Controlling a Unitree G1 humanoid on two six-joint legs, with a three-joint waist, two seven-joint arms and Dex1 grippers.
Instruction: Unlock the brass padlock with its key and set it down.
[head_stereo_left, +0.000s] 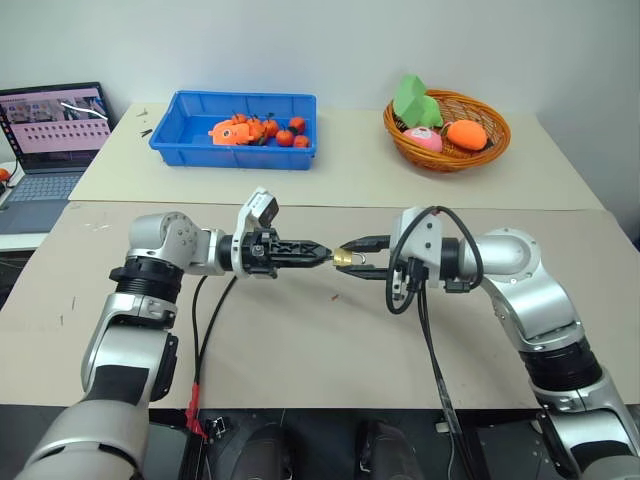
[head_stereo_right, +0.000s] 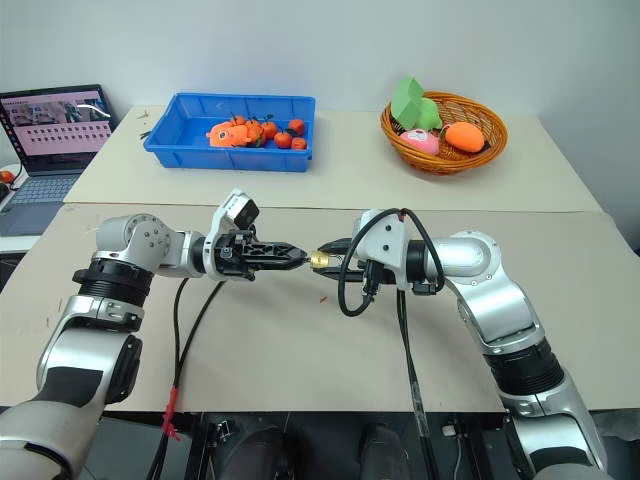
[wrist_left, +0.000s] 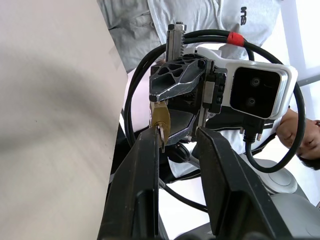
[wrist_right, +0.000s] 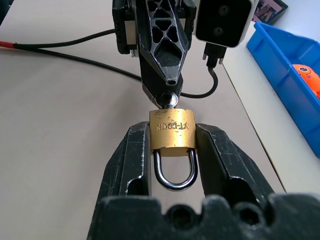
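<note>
My right gripper (wrist_right: 172, 131) is shut on the brass padlock (wrist_right: 171, 134) and grips its body from both sides. The silvery shackle (wrist_right: 174, 172) looks closed and points back toward the wrist. Both hands are held above the middle of the brown table (head_stereo_left: 300, 340), tip to tip. The key (wrist_left: 162, 139) sticks out of the padlock's (wrist_left: 160, 117) bottom face. My left gripper (wrist_left: 177, 132) straddles the key. One finger (wrist_left: 147, 165) lies against the key, and a gap still shows to the other finger (wrist_left: 215, 165).
A blue bin (head_stereo_left: 170, 135) holding small orange and red toy fruits stands at the back. A wicker basket (head_stereo_left: 400, 135) of plush toys stands at the back right, and a laptop (head_stereo_left: 50, 130) at the far left. A person (wrist_left: 200, 20) in a grey shirt is behind the arms.
</note>
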